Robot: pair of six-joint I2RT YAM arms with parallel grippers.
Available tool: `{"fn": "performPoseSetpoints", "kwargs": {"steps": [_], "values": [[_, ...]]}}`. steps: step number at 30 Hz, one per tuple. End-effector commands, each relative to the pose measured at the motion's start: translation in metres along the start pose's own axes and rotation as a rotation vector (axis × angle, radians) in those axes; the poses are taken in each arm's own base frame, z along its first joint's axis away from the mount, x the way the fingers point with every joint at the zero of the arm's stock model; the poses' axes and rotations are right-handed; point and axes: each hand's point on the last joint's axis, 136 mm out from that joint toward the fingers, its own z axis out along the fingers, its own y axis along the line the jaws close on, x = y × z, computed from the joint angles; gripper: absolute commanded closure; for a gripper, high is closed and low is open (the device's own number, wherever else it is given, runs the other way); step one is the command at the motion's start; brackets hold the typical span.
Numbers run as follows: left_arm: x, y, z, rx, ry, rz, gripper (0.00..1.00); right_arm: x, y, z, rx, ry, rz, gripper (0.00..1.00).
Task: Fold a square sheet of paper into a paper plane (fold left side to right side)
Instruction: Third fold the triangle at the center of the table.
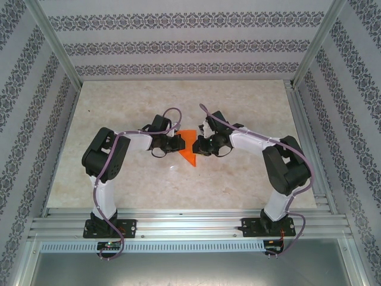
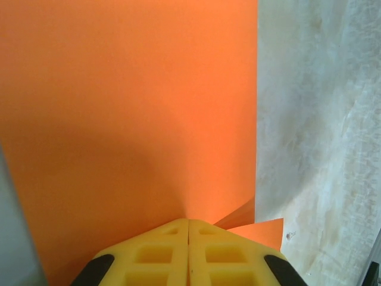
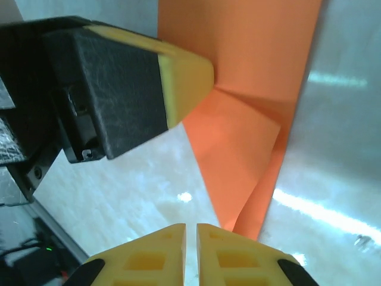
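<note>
— Getting close to finishing?

— Hardly. Not seeing any pointed dart outline. Seeing the square sheet of paper (image 2: 131,107) carrying at least one creased flap (image 3: 238,149) by its near corner, so judging the folding as begun and a long way from done. Bringing the left side over to the right, pressing that crease flat and shaping the nose all looking like work remaining.

— Gripping it how?

— Pressing down on the sheet near its left edge with the left tool (image 2: 189,221), jaws pressed flat together, creases fanning out from the tips. Finding the right tool (image 3: 191,226) just beside the sheet's near corner, all but closed, showing a sliver of gap and gripping nothing.

— And placing the sheet where?

— Seeing it lying on the bench (image 1: 178,101), flanked by both tools.

— Missing anything?

— Plenty. Losing some of the sheet behind the arms (image 1: 113,155) from above, catching an orange strip ending in a point there. Cutting off its outer edges in both wrist views. Possibly looking at two layers around the flap, though struggling to count folds from here.
</note>
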Motion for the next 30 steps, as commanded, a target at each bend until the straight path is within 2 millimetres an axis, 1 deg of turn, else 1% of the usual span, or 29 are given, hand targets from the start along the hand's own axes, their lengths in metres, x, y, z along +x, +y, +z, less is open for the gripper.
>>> {"fn": "performPoseSetpoints", "kwargs": {"steps": [1,3,4,6,9,14,18,23,30], "values": [[0.019,0.029,0.009,-0.099,0.020,-0.031,0.94,0.008,0.016,0.017,-0.057,-0.026,0.161,0.87],[0.018,0.029,0.010,-0.098,0.017,-0.038,0.94,0.010,0.014,0.026,-0.034,-0.017,0.165,0.87],[0.018,0.030,0.010,-0.099,0.017,-0.038,0.95,0.008,0.015,0.029,-0.029,-0.018,0.161,0.87],[0.017,0.029,0.010,-0.097,0.011,-0.042,0.95,0.002,0.018,0.031,-0.008,-0.033,0.145,0.87],[0.017,0.029,0.010,-0.098,0.012,-0.043,0.95,-0.001,0.019,0.035,0.028,-0.032,0.126,0.87],[0.017,0.030,0.009,-0.108,0.011,-0.037,0.95,-0.003,0.008,0.047,0.076,-0.016,0.138,0.88],[0.016,0.032,0.009,-0.125,0.012,-0.035,0.95,-0.004,0.004,0.054,0.110,0.009,0.132,0.88],[0.015,0.036,0.008,-0.150,0.006,-0.035,0.96,0.001,-0.008,0.063,0.150,0.058,0.131,0.88],[0.014,0.045,0.010,-0.185,0.004,-0.038,0.96,0.009,-0.036,0.057,0.241,0.090,0.118,0.88]]}}
